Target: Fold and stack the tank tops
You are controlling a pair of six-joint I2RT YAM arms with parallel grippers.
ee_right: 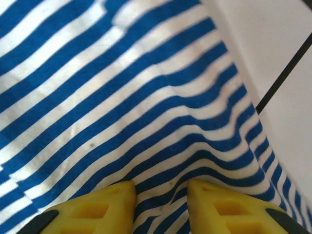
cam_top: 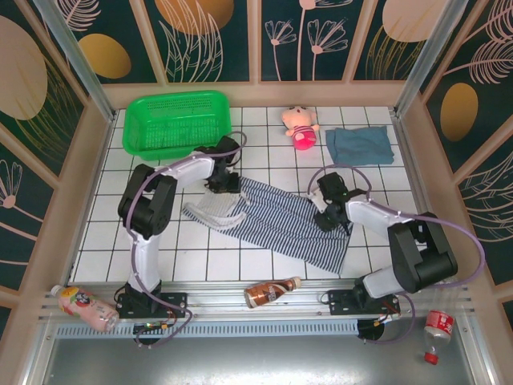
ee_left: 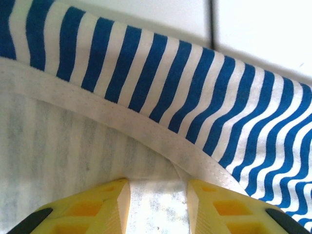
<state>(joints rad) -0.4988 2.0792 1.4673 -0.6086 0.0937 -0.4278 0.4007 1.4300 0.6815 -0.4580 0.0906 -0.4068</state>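
Navy-and-white stripes take centre stage from above: the striped tank top [cam_top: 280, 220] lies slantwise across the white tiled table [cam_top: 240, 265], its upper-left corner turned over to show the pale inside. On that turned corner sits the left gripper [cam_top: 221, 183], and the right gripper [cam_top: 327, 218] is down at the top's right edge. At the far right, the teal-blue tank top [cam_top: 359, 144] lies folded near the pink doll [cam_top: 300, 127], with the green basket [cam_top: 176, 120] far left.

Over to the left wrist: yellow fingers [ee_left: 105, 207] straddle pale cloth below a white hem. Biting or not, I cannot tell.

Right wrist now: yellow fingers [ee_right: 105, 207] straddle the stripes, with creases fanning out from the gap.
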